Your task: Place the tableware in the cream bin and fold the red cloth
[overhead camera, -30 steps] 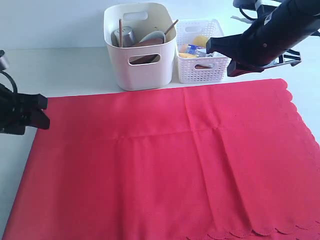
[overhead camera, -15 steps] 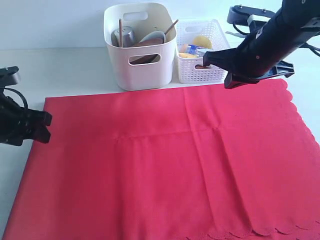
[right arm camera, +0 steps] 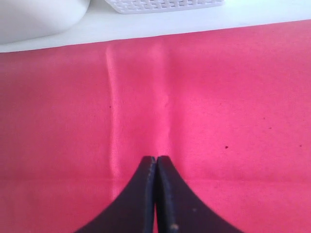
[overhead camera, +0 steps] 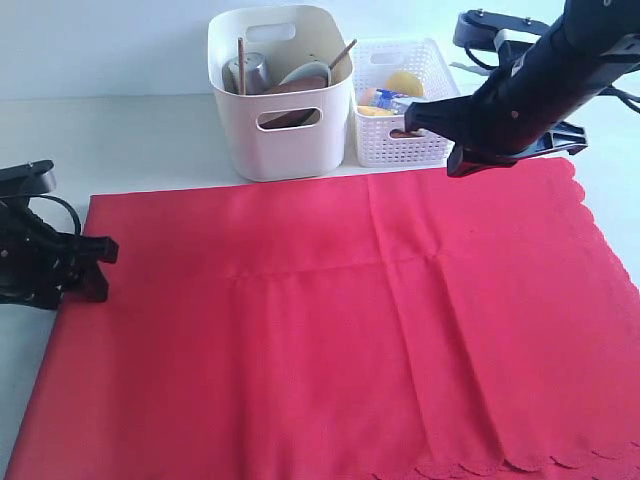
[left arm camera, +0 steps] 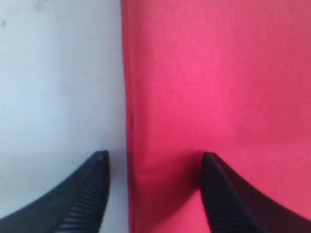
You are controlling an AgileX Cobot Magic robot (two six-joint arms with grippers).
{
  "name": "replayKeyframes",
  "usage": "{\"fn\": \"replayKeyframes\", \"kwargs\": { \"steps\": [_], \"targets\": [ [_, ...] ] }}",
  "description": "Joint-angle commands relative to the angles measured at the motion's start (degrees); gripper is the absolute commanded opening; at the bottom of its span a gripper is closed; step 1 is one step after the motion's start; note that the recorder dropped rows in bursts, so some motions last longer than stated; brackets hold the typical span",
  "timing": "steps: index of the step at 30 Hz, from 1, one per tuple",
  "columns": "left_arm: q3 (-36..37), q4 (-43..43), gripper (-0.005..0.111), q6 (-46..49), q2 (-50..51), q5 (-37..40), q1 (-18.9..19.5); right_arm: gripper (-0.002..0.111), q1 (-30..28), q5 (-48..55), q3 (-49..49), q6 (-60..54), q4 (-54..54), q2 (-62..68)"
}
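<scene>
The red cloth (overhead camera: 330, 320) lies spread flat over the table, with fold creases across it. My left gripper (overhead camera: 103, 270) is open at the cloth's left edge. In the left wrist view the gripper (left arm camera: 154, 158) straddles that edge of the cloth (left arm camera: 218, 87), one finger over the table and one over the fabric. My right gripper (overhead camera: 420, 118) hovers shut and empty over the cloth's back edge. In the right wrist view it (right arm camera: 156, 158) points along a crease in the cloth (right arm camera: 218, 97). The cream bin (overhead camera: 282, 140) holds the tableware: the steel cup (overhead camera: 250, 72), bowl (overhead camera: 305, 72), chopsticks (overhead camera: 240, 60) and spoon (overhead camera: 343, 52).
A white lattice basket (overhead camera: 400, 145) with food items stands right of the cream bin, partly behind my right arm. Bare white table (overhead camera: 140, 130) shows behind and left of the cloth. The cloth's scalloped edge (overhead camera: 600, 240) runs down the right side.
My left gripper has moved down, reaching the cloth's left edge. My right arm dropped lower over the back edge, then held still.
</scene>
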Motion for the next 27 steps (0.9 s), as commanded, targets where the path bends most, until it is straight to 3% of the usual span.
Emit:
{"fn": "replayKeyframes", "kwargs": {
  "steps": [1,4,12,18,22,27],
  "targets": [
    [1.23,-2.48,0.028,0.14,2.82,0.61,-0.07,0.000,-0.25,-0.31,0.15,-0.77,0.42,0.04],
    [1.88,-2.48,0.001,0.14,2.82,0.37,-0.07,0.000,-0.25,-0.31,0.15,-1.02,0.42,0.04],
    [1.97,0.98,0.000,0.24,2.82,2.42,1.69,0.000,-0.25,-0.11,0.15,-1.28,0.63,0.04],
    [0.74,4.96,0.000,1.40,1.12,5.50,9.91,0.000,-0.25,4.18,0.15,-4.26,1.85,-2.23],
    [-6.00,8.48,0.000,2.46,0.53,11.21,11.52,0.000,-0.25,6.16,2.95,-7.27,5.30,-4.05],
    [-13.69,13.21,0.000,2.24,0.53,16.42,13.10,0.000,-0.25,4.33,11.27,-21.65,18.53,-4.19]
  ]
}}
